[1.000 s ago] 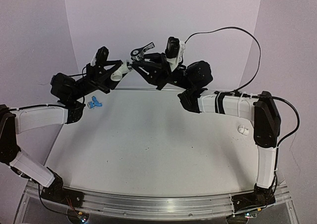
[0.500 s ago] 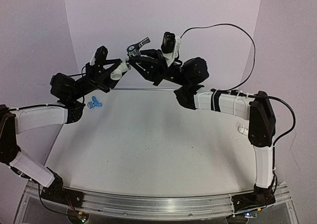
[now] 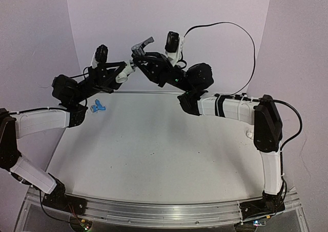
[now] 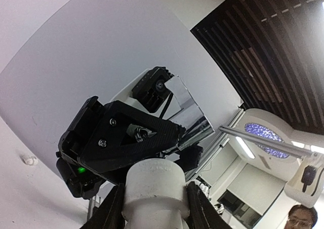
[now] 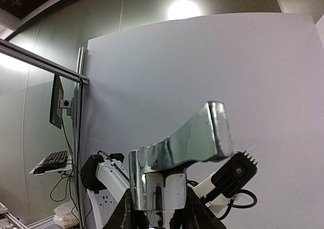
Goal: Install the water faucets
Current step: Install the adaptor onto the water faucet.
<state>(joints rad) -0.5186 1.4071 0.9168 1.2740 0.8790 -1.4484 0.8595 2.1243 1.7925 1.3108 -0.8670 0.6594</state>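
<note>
While both arms are up over the far side of the table [image 3: 154,155], the right gripper [image 3: 140,57] is clenched on the silver faucet [image 3: 143,43]. It pinches the lower stem, with the lever sticking up. The left gripper [image 3: 123,76] grasps a white pipe fitting [image 4: 154,186], open end facing the faucet. The two parts are near each other; can't tell if they're touching. The blue faucet [image 3: 97,107] lies on the table beside the left arm, ungripped.

The silver one looks like rigid metal, polished so probably slippery, and dense for its size. Best held firmly by the stem, not the lever. The blue one looks like light, stiff plastic and may skid if nudged, so pinch across its body. The fitting is hard and round and could twist in the fingers.
</note>
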